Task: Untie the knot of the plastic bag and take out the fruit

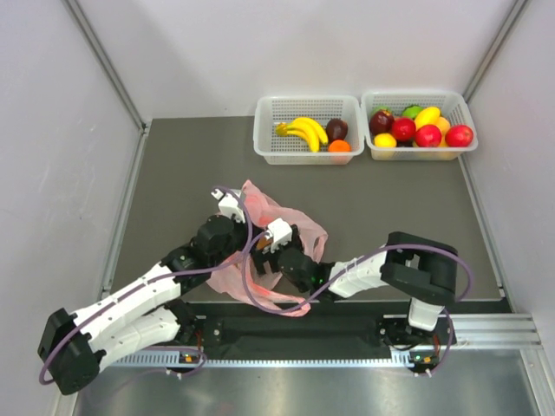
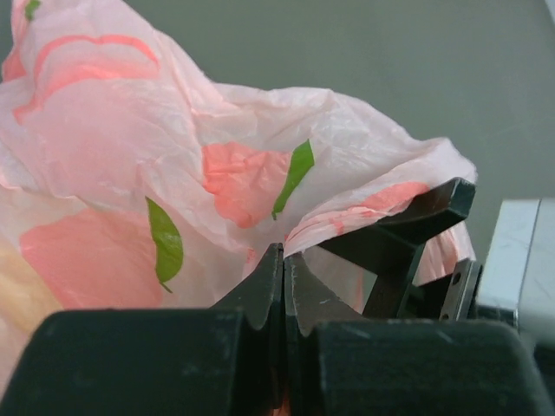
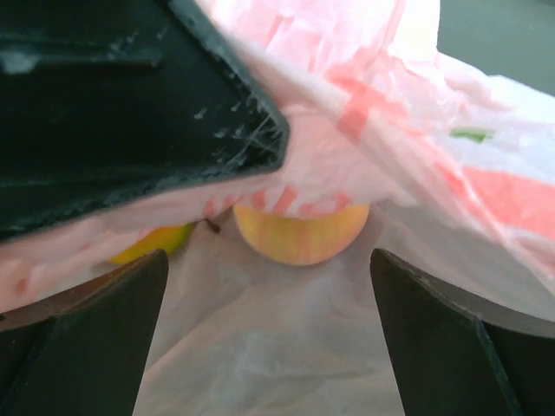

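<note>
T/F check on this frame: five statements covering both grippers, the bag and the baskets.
1. The left gripper is closed on the plastic bag. True.
2. The right gripper is shut. False: its fingers stand wide apart.
3. A round peach-yellow fruit sits inside the bag, ahead of the right gripper. True.
4. The bananas lie in the bag. False: they are in the left basket.
5. The right basket holds several fruits. True.
</note>
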You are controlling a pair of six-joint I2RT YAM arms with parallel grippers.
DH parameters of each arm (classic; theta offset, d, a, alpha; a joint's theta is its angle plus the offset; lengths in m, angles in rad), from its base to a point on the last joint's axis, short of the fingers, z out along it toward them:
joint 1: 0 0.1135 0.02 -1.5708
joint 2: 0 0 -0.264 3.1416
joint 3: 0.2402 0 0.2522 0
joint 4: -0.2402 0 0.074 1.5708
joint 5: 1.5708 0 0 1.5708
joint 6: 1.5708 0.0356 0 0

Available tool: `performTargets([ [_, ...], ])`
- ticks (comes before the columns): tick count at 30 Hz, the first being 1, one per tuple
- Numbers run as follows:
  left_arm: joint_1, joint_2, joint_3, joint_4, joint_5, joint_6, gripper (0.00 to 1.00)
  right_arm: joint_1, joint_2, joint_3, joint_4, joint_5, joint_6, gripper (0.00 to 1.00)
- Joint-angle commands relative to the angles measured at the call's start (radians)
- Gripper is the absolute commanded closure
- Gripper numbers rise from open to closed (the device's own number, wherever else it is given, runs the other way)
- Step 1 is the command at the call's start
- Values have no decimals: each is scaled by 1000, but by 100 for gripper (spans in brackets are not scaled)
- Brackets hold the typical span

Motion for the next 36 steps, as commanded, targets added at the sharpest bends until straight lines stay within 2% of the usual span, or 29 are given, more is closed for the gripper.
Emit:
performTargets([
  [1, 1, -26, -35, 63, 28, -22, 100, -33, 44, 63, 136, 21, -28, 1],
  [8, 3, -7, -87, 131, 94, -46, 100, -86, 141, 145, 99, -2, -23, 0],
  [13, 3, -4, -109, 160, 106, -60, 100, -115, 179, 131, 154, -16, 6, 0],
  [16, 3, -1, -109, 157, 94, -63, 100, -135, 190, 120, 211, -57, 14, 14],
  [17, 3, 0, -106, 148, 86, -62, 100, -144, 192, 117, 231, -69, 15, 28],
  [19, 3, 0, -100, 133, 59, -62, 100, -149, 175, 96, 254, -91, 12, 41],
  [20, 3, 0, -97, 129, 53, -60, 100, -148, 166, 82, 268, -111, 9, 55],
  [23, 3, -4, -92, 116, 16, -52, 100, -149, 115, 25, 305, -137, 5, 80],
  [26, 3, -7, -84, 105, -18, -46, 100, -142, 38, -47, 299, -157, 11, 92],
  [30, 6, -1, -75, 100, -64, -34, 100, -129, -131, -156, 245, -197, 50, 100],
  [33, 12, 11, -61, 100, -90, -26, 100, -128, -259, -211, 95, -280, 86, 100],
  [36, 16, 26, -40, 99, -136, -11, 100, -128, -368, -193, -155, -408, 113, 100],
])
